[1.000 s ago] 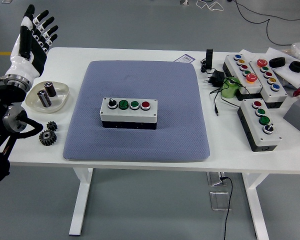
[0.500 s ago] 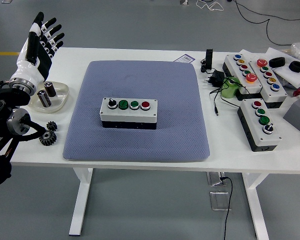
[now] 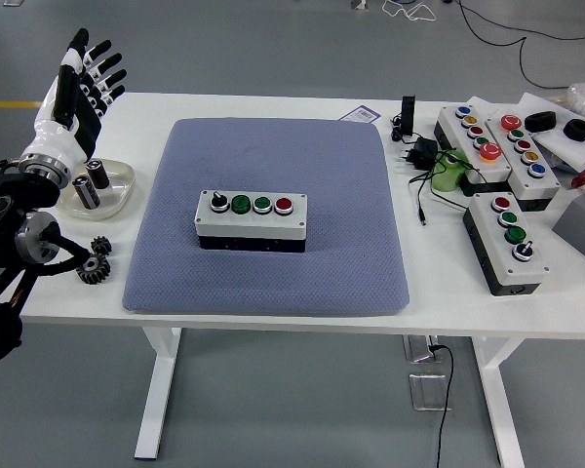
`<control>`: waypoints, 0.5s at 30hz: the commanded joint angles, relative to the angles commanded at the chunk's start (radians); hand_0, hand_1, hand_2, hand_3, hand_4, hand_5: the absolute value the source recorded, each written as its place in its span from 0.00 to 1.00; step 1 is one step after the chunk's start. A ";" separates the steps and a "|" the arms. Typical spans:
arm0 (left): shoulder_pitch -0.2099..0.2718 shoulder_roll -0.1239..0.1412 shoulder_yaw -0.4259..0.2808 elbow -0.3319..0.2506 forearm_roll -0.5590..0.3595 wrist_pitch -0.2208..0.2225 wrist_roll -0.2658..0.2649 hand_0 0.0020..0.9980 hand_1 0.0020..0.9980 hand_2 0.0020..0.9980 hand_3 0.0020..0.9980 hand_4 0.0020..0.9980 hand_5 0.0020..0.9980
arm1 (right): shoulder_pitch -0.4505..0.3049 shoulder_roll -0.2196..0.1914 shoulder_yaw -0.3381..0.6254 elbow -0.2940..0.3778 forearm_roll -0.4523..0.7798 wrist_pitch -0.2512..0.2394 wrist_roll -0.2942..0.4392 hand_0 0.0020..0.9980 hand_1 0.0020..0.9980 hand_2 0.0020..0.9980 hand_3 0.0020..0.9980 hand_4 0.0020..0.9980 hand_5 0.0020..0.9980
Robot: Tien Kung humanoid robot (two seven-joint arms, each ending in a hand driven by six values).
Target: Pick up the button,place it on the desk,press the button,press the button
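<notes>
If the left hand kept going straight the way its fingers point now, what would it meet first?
Probably nothing: the left hand points up and away past the table's far left corner, where only bare floor shows, though depth is unclear.

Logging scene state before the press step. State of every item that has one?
left hand: raised at the table's left edge, fingers spread, holding nothing
button box: upright on the blue mat, untouched, buttons facing up
dish: holds two cylinders lying inside
gears: lying flat on the table
spare button boxes: at the table's right, untouched
right hand: not in view
</notes>
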 joint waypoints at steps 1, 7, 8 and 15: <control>0.002 0.000 0.000 0.000 -0.001 0.000 0.000 0.90 0.89 0.90 0.89 0.73 1.00 | 0.000 0.000 0.002 0.000 -0.001 0.000 0.000 0.72 0.69 0.75 0.68 0.42 0.30; 0.004 -0.001 -0.004 0.001 -0.002 0.000 -0.001 0.89 0.88 0.89 0.88 0.73 1.00 | 0.004 0.000 0.012 0.000 -0.009 0.002 0.000 0.72 0.69 0.74 0.68 0.42 0.30; 0.003 -0.001 -0.004 0.001 -0.002 0.000 0.000 0.89 0.88 0.89 0.88 0.73 1.00 | 0.004 0.000 0.012 0.000 -0.010 0.002 0.000 0.72 0.69 0.74 0.68 0.42 0.30; 0.003 -0.001 -0.010 0.001 -0.002 -0.001 0.000 0.89 0.88 0.89 0.88 0.73 1.00 | 0.008 0.000 0.026 -0.001 -0.024 0.005 -0.004 0.72 0.69 0.75 0.68 0.42 0.30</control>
